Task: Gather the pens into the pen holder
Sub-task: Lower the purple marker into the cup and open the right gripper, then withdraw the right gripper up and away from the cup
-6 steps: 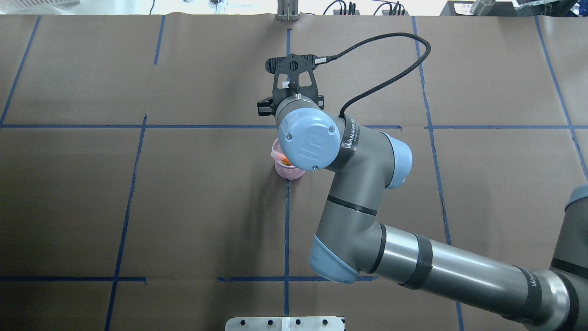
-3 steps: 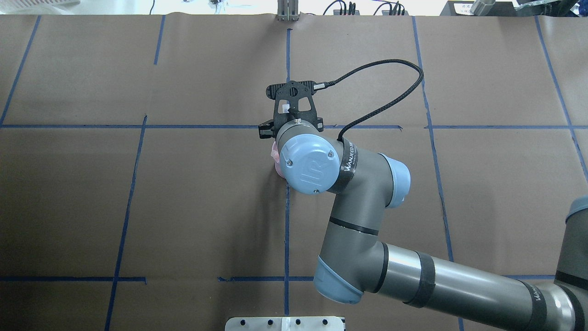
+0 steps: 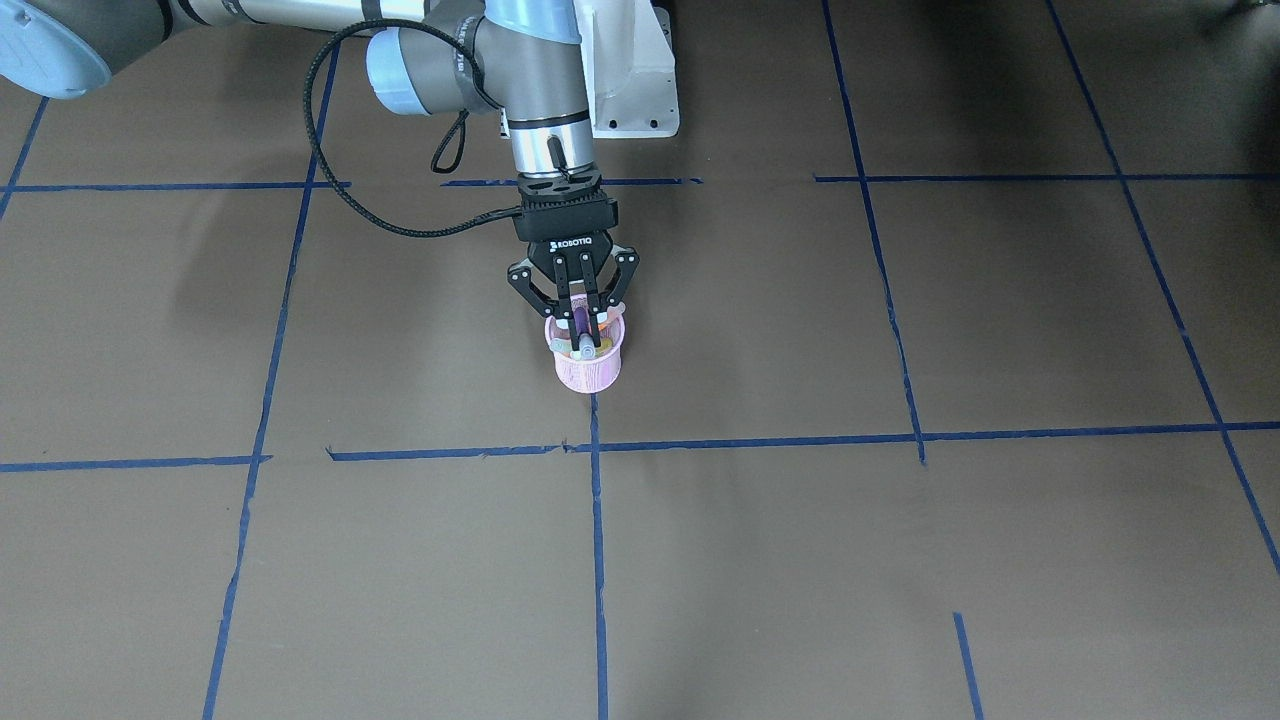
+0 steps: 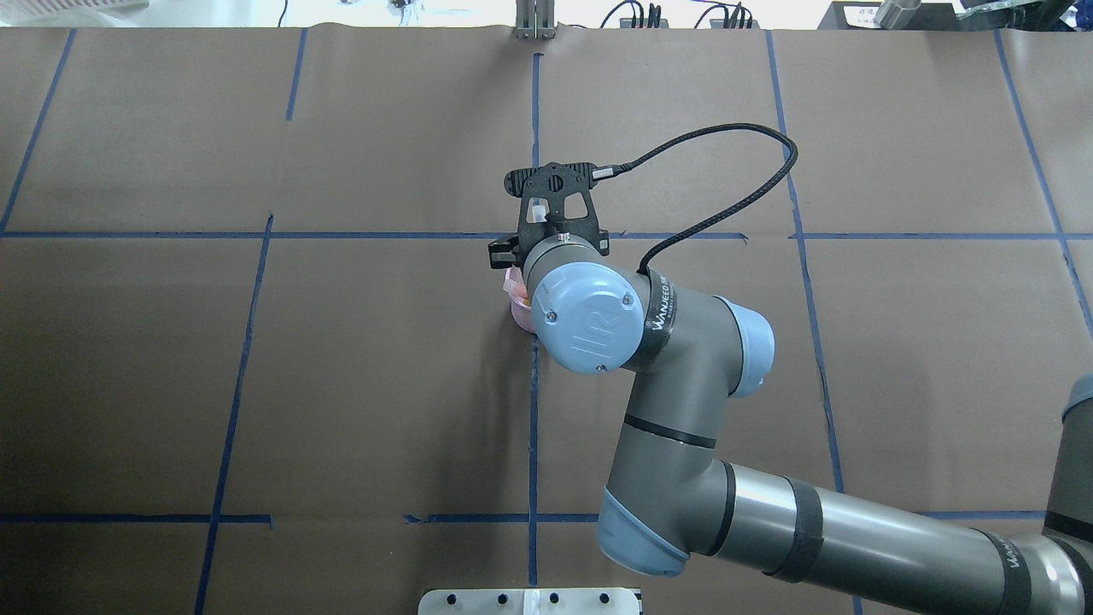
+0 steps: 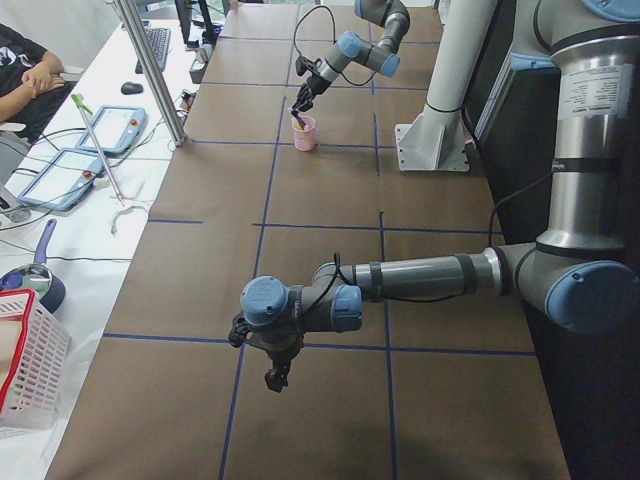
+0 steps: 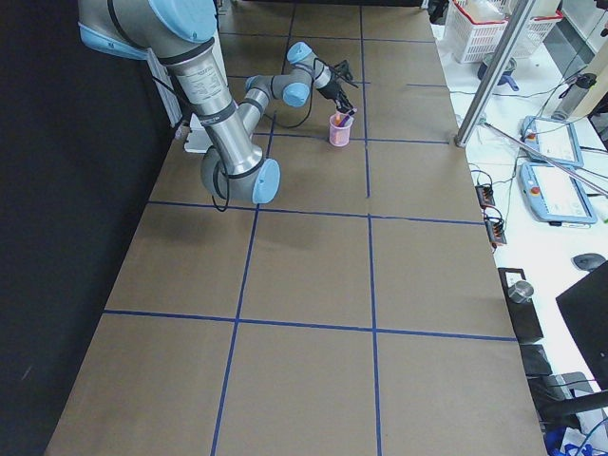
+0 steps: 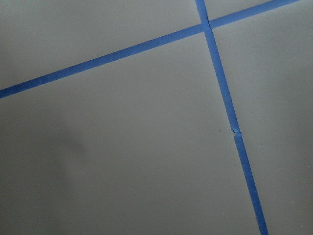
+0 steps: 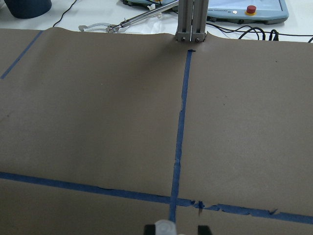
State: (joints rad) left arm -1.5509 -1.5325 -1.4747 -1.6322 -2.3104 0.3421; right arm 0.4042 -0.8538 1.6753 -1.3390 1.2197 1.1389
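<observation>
The pink mesh pen holder (image 3: pixel 587 368) stands near the table's middle; it also shows in the overhead view (image 4: pixel 515 295), mostly under the right wrist. My right gripper (image 3: pixel 585 328) hangs just over its mouth, opening to let go of the purple pen (image 3: pixel 581 315), whose lower end reaches into the cup. The right wrist view shows the pen's pale cap (image 8: pixel 165 228) between the fingertips. Another pale cap (image 3: pixel 560 345) sticks up at the rim, and a bit of orange (image 4: pixel 528 301) shows inside. I cannot make out the green pen. My left gripper (image 5: pixel 275 380) hovers low over bare table; I cannot tell its state.
Brown paper with blue tape lines covers the table. The white robot base plate (image 3: pixel 635 100) sits behind the cup. An aluminium post (image 8: pixel 191 22) and teach pendants (image 8: pixel 244 10) stand at the far edge. A white basket with a red rim (image 5: pixel 25 370) sits beyond the table's left end.
The right wrist and gripper have moved back toward the robot, over the pen holder. They now cover most of the cup in the overhead view.
</observation>
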